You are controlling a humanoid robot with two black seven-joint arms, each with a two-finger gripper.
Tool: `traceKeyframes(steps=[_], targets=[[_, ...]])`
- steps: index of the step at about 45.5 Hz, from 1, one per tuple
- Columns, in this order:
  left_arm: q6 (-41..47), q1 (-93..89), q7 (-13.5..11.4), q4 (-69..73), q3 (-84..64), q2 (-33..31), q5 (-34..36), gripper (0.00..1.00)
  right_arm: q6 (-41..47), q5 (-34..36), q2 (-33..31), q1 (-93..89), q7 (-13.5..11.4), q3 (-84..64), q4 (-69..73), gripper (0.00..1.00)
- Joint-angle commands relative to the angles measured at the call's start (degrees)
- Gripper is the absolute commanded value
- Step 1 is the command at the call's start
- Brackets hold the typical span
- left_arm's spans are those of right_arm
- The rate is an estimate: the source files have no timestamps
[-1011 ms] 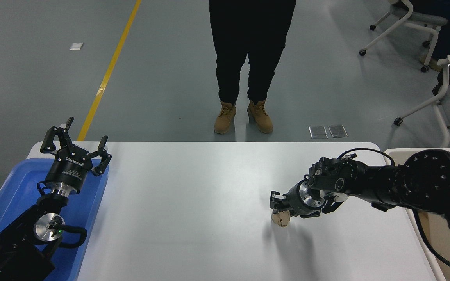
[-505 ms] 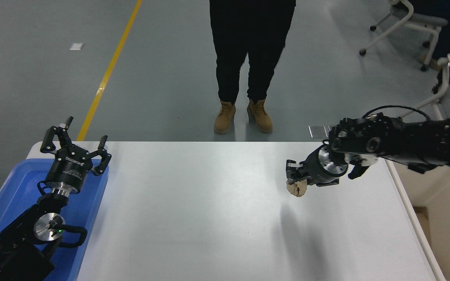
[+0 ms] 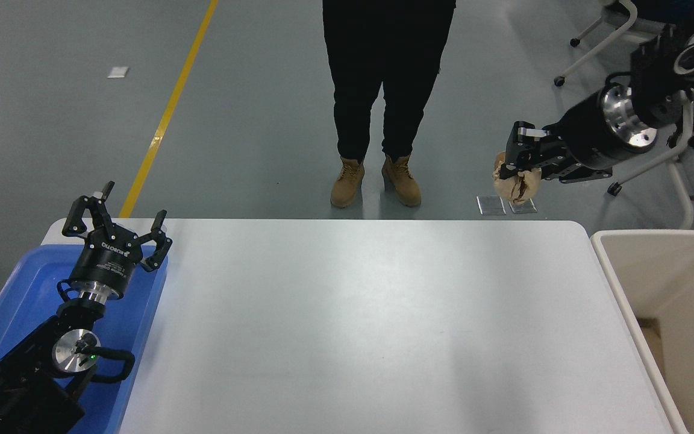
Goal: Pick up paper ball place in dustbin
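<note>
- White table [image 3: 347, 325]: broad top before me, bare at its middle.
- Dustbin [image 3: 618, 283]: cream, deep, just beside the table's right edge.
- Blue tray [image 3: 15, 295]: at the left edge, under my parked left gripper [image 3: 117, 224], fingers spread apart.
- Person [image 3: 383, 90]: standing at the far side.
- My right gripper [image 3: 518, 163]: raised high, clamped on the load.
- Paper ball [image 3: 515, 184]: tan wad, aloft in that grip, beyond the table's far right corner, apart from the bin.

One high head view looks forward and down over the white table [image 3: 347, 325].

Tan paper ball [image 3: 516, 183], cream dustbin [image 3: 660, 241], blue tray [image 3: 9, 301]
</note>
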Motion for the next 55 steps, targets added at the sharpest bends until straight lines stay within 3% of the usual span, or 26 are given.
traceKeyframes(steps=[1,26,42,55], targets=[[-0.06,0.00,-0.04,0.02,0.05,0.08,-0.01,0.98,1.59,-0.06,-2.05,4.13,0.03,-1.19,1.31,0.00],[0.03,0.00,-0.04,0.02,-0.04,-0.01,-0.01,0.98,0.18,-0.32,-2.05,2.46,-0.06,-1.27,0.17,0.00],[0.03,0.00,-0.04,0.02,-0.04,0.00,-0.01,0.98,-8.35,-0.32,-2.22,-24.16,-0.50,-0.13,-35.41,0.00],[0.03,0.00,-0.04,-0.07,-0.04,0.08,-0.01,0.98,-15.11,0.03,-4.59,-41.74,-0.59,5.84,-52.55,0.00]])
